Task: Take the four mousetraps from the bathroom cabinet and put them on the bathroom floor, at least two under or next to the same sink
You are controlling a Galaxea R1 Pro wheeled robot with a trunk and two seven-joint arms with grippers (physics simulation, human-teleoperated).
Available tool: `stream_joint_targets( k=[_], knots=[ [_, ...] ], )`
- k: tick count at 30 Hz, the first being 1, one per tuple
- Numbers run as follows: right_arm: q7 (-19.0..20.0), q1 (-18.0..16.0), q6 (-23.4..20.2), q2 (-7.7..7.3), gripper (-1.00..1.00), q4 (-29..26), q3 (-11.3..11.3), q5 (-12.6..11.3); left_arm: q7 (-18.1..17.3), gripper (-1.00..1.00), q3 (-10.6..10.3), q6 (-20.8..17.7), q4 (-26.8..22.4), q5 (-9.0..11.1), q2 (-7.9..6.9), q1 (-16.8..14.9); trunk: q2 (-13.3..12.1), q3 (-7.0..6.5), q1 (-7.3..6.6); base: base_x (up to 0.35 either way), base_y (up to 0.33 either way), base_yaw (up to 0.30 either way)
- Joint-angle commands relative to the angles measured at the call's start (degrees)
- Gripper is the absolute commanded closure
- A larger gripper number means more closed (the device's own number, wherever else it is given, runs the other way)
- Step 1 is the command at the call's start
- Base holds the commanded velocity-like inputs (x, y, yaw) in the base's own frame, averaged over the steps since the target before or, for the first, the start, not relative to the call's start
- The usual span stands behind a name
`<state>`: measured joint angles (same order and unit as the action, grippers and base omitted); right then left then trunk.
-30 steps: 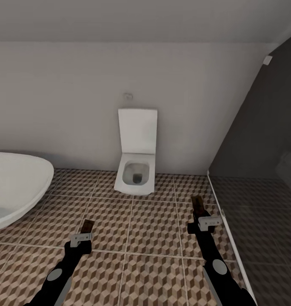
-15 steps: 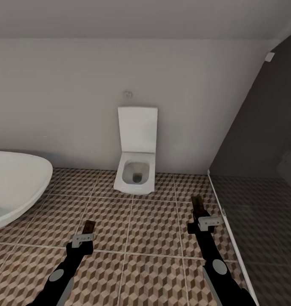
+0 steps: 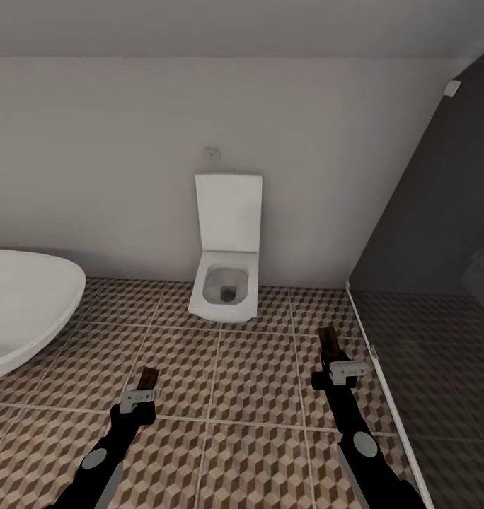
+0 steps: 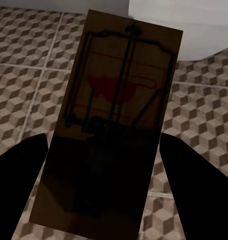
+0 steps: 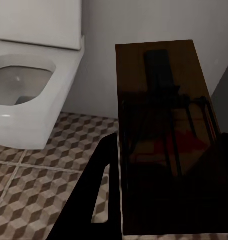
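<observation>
**Two traps carried, sink not yet found**

Since a second ago the whole head view has slid: toilet and tub sit slightly higher and further left in the picture, so the camera moved, not the fixtures; both arms keep their pose.

Left gripper [image 3: 146, 385] is closed on a mousetrap [image 4: 114, 125], board flat between the dark fingers [image 4: 19, 170], wire bar and red mark facing the wrist camera. Right gripper [image 3: 330, 353] likewise clamps a second trap [image 5: 166, 135], held out over the floor [image 3: 256, 367].

Ahead stands the toilet [image 3: 226, 279], lid up, bowl open, nothing visible inside. The tub [image 3: 22, 311] lies off to the left, with only its near part in frame. A dark panel [image 3: 440, 233] closes the right side.

Risks, as a judgement: releasing here would put the traps by the toilet, not a sink. A trap could also slip from its thin-edge grip during travel, or drop into the open bowl or tub if carried over them.
</observation>
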<state>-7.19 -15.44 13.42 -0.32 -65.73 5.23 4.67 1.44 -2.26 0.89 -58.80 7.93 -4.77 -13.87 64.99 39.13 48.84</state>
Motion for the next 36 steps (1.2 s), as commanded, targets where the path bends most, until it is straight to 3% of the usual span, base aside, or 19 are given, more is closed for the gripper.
stream_joint_targets(
  k=[1,36],
  knots=[
    [-0.5,0.0,0.0,-0.03,1.0,0.0,0.1,0.4,0.2,1.0,-0.2,0.1,0.0,0.6,-0.07,0.0,0.4,0.23,0.23,0.0,0.0,0.0],
    [-0.5,0.0,0.1,0.05,1.0,0.9,0.1,0.4,0.1,1.0,-0.2,0.1,0.6,0.6,0.29,0.0,14.5,6.51,7.91,0.0,0.0,0.0]
  ],
)
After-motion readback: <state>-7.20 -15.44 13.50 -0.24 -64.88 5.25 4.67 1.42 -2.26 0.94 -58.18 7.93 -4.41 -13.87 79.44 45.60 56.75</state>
